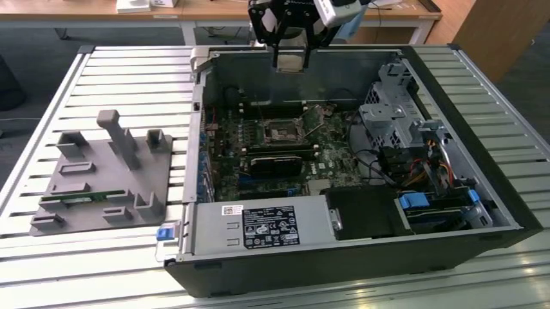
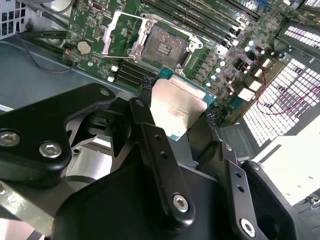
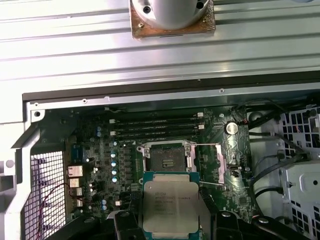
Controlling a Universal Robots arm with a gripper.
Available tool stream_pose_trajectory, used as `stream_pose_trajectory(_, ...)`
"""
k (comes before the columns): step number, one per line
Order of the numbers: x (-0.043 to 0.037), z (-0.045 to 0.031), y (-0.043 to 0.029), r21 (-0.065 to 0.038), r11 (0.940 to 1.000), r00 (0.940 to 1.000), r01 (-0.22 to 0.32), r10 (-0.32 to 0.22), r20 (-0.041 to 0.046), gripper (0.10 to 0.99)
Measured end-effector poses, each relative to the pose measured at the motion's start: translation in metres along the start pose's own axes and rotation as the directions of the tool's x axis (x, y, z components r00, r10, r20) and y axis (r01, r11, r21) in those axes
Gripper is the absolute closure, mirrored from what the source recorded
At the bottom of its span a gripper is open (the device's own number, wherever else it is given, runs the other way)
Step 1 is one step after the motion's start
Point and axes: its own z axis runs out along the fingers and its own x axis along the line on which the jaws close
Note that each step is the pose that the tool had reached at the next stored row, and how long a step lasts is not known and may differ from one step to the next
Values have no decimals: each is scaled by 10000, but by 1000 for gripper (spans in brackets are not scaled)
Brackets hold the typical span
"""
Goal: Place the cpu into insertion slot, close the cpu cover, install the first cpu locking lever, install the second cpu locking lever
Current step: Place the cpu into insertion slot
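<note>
My gripper point(image 2: 177, 102) is shut on the cpu point(image 2: 176, 112), a flat square chip with a dull silver top and a green edge, held by two opposite sides. In the first wrist view the cpu point(image 3: 170, 202) hangs a short way from the insertion slot point(image 3: 167, 160), a square black socket on the green board. The slot point(image 2: 162, 47) lies bare, with the cpu cover point(image 2: 122, 32) swung open beside it. In the exterior view my gripper point(image 1: 290, 61) hangs above the far wall of the computer case, well above the insertion slot point(image 1: 284, 133).
The open case point(image 1: 301, 277) lies on a slatted metal table point(image 1: 129, 77). Inside are a power supply point(image 1: 257, 226), a black card point(image 1: 275, 164), a drive cage point(image 1: 391, 116) and loose cables point(image 1: 421, 170). A grey fixture plate point(image 1: 103, 180) holding a memory module point(image 1: 86, 197) sits on the exterior view's left.
</note>
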Motion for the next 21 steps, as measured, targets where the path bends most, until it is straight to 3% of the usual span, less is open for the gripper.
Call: stream_pose_trajectory(21,0,0,1,-6,9995,9995,-313,313,28,553)
